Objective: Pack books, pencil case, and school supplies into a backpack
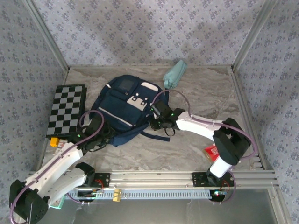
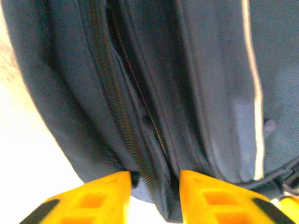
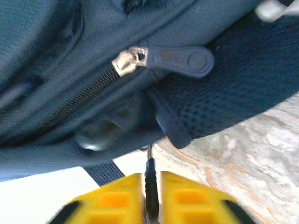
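marbled table (image 1: 210, 93), walled round with patterned cloth, is where the backpack (image 1: 124, 107) is laid flat near the middle, front patches up. the pencil case (image 1: 175, 73) is seen right beside it at the far edge. the red packet (image 1: 212, 150) lies near the right arm's base, and a checkered board (image 1: 67, 109) is just beside the pack on the left.

the left gripper (image 2: 154, 189) is set at the pack's near-left edge. its fingers are apart, and a fold of navy cloth with a zip line fills the gap, so it is judged to be clamped on that fold. the right gripper (image 3: 150, 182) is closed almost fully on a thin dark zip pull (image 3: 149, 165) hanging under the pack's near-right side. a second pull (image 3: 180, 59) lies untaken above it.

the pack is judged soft and limp. unless it is anchored, the cloth will bunch and be dragged along rather than let a slider run. a hold on the fabric close beside the zip track, opposing the pull, is therefore called for. the pull tab is small, thin and probably slippery, so it is best seated deep between the pads and drawn along the track, not away from it. the pencil case is judged light and squashy, best pinched across its middle. the packet is flat and would have to be taken by an edge.
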Robot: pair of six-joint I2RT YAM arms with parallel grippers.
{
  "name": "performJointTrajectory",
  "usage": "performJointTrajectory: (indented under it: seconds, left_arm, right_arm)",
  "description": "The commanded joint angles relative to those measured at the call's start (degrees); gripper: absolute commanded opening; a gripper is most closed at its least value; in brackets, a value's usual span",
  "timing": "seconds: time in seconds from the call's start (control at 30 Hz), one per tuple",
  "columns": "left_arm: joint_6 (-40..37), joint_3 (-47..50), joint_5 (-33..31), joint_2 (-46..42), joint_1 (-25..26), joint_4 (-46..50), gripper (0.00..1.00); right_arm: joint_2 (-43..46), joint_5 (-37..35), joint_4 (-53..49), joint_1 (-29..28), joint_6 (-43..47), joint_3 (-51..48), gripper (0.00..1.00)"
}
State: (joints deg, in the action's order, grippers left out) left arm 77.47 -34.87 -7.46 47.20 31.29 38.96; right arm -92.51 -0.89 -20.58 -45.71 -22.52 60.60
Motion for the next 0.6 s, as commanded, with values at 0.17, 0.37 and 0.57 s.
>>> performJointTrajectory:
  seconds: [0.17, 0.37, 0.57]
  left_arm:
    - [-8.92, -6.58, -0.39, -1.85, 1.26, 1.77, 0.43]
    - [-9.29, -9.95, -0.89, 8.13, 7.64, -4.31, 0.37]
    - [-7.75, -8.64, -1.05, 14.66, 11.84, -9.00, 0.34]
  right_arm:
    - [5.27, 8.37, -5.86, 6.26, -6.78, 4.61, 0.56]
    - [-5.66, 10.19, -8.12, 8.25, -15.57, 17.27, 0.59]
    - [-13.67, 7.22, -10.22, 8.89, -22.04, 25.03, 0.62]
